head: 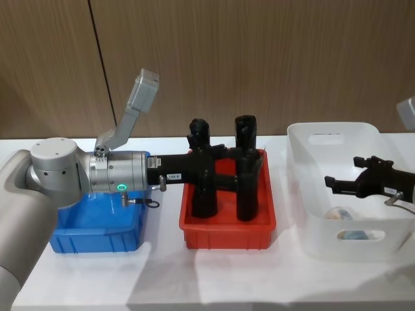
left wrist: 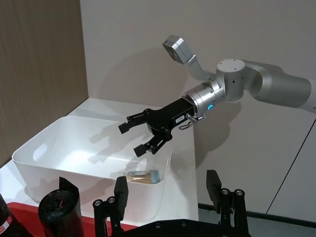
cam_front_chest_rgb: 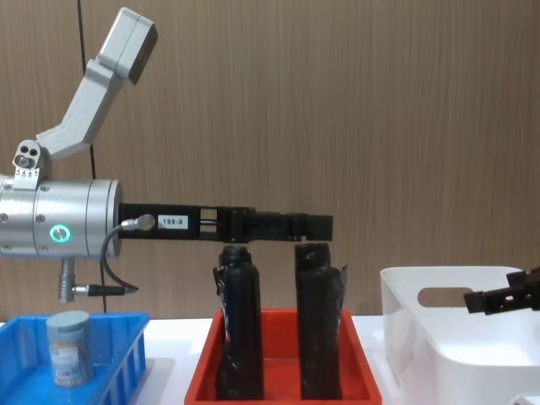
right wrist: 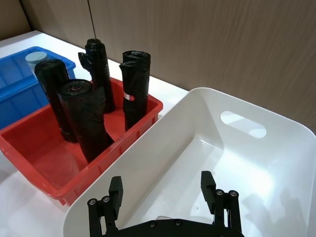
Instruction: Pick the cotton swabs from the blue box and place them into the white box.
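Well, my right pincer (left wrist: 131, 139) hangs wide and empty above the white box (head: 297, 165), I judge because one jar of cotton swabs (left wrist: 141, 176) lies already on its floor, just below. My left pincer (cam_front_chest_rgb: 321, 226), also wide and empty, reaches over the red tray (head: 227, 236); the second jar (cam_front_chest_rgb: 67, 346) stands in the blue box (head: 97, 241), well apart behind it.
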`<state>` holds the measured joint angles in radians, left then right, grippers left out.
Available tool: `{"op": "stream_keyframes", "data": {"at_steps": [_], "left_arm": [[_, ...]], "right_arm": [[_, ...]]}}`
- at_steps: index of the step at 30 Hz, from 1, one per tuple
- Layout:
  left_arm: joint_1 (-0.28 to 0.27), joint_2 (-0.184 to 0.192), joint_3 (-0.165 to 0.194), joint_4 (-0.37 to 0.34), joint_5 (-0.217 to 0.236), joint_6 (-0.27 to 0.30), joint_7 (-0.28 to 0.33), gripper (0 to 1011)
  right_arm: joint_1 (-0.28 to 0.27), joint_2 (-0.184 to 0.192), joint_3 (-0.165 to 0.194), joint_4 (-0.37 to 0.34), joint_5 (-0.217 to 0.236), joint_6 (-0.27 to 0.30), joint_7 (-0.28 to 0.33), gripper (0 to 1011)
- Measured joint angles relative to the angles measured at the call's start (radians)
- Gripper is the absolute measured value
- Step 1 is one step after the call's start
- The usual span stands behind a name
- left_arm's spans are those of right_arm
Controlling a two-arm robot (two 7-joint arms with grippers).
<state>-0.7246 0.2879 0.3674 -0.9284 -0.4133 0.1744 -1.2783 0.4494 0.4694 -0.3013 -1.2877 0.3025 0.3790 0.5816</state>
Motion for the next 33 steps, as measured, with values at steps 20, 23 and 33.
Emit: {"op": "stream_keyframes", "data": {"at_steps": [20, 23, 33], "left_arm": [[0.027, 0.005, 0.004, -0.039, 0.011, -0.009, 0.070, 1003], [0.042, 0.008, 0.007, -0.059, 0.017, -0.013, 0.108, 1003], [0.092, 0.017, 0.016, -0.132, 0.040, -0.030, 0.241, 1003]], "right_arm": [[-0.052, -0.018, 0.006, -0.052, -0.002, -0.040, -0.061, 1001], [-0.081, -0.026, 0.011, -0.082, -0.003, -0.062, -0.092, 1001], [-0.179, -0.053, 0.027, -0.184, -0.007, -0.134, -0.201, 1001]]}}
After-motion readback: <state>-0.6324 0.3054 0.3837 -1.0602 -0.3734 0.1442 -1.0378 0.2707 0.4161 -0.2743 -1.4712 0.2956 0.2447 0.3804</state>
